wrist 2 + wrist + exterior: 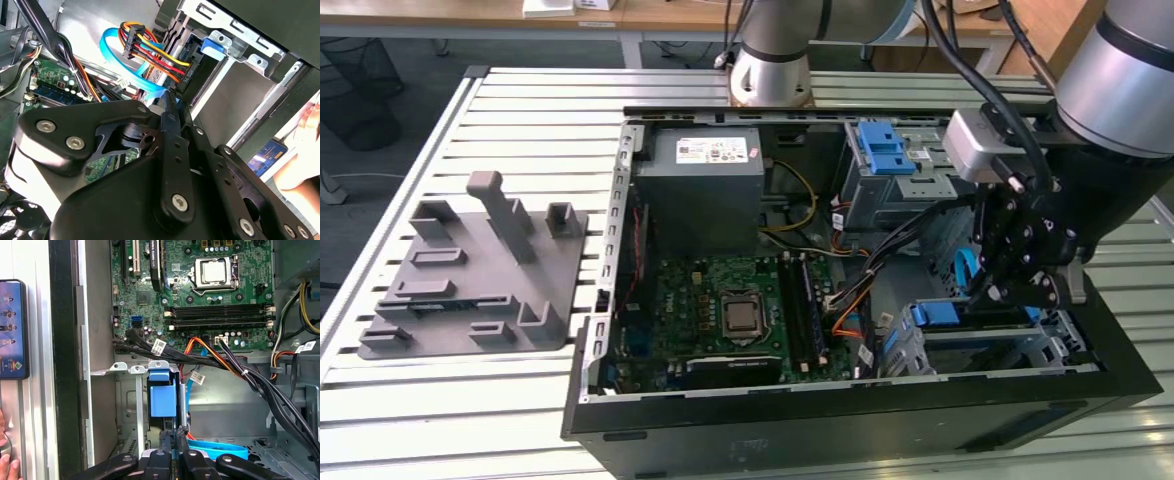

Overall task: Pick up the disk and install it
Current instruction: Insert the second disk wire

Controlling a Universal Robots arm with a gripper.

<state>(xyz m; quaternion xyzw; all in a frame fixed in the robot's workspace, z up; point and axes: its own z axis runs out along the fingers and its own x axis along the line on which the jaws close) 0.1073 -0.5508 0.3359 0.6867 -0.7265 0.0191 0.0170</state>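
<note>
Black two-finger gripper reaching down inside the open black computer case, fingers pressed together on nothing visible; black disk with blue plastic rails sitting just ahead in the metal drive cage; bundled black cables and light-blue ribbon cable crowding alongside.

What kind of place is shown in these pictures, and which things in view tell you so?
Most likely a robotics lab or test workshop for computer assembly. An open computer case lies on a slatted metal table, the gripper reaches into its drive bay, and a grey parts fixture sits beside the case.
</note>
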